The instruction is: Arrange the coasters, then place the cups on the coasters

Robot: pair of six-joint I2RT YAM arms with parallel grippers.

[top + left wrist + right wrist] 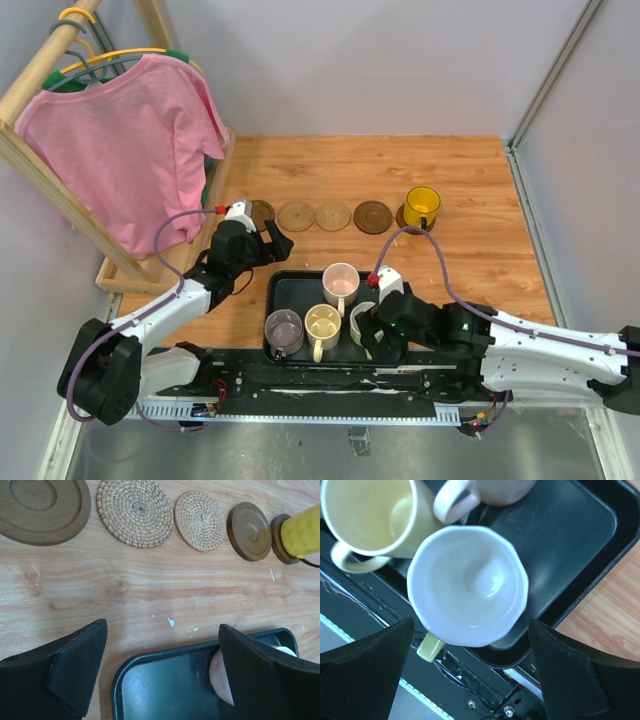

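Observation:
Five coasters lie in a row across the wood: a dark one (42, 505), two woven tan ones (134, 511) (200, 520), a dark one (250, 530), and a dark one (280, 537) under the amber-yellow cup (422, 205). On the black tray (290, 295) stand the pink cup (341, 285), purple cup (284, 332), cream cup (323, 325) and whitish cup (470, 585) with its green handle. My left gripper (162, 630) hangs open over the tray's far left corner, holding nothing. My right gripper (470, 625) is open, its fingers either side of the whitish cup's near rim.
A pink T-shirt (130, 140) hangs on a wooden rack (60, 200) at the far left, its base along the table's left side. Grey walls close in the back and right. A black rail (330, 385) runs just below the tray at the near edge.

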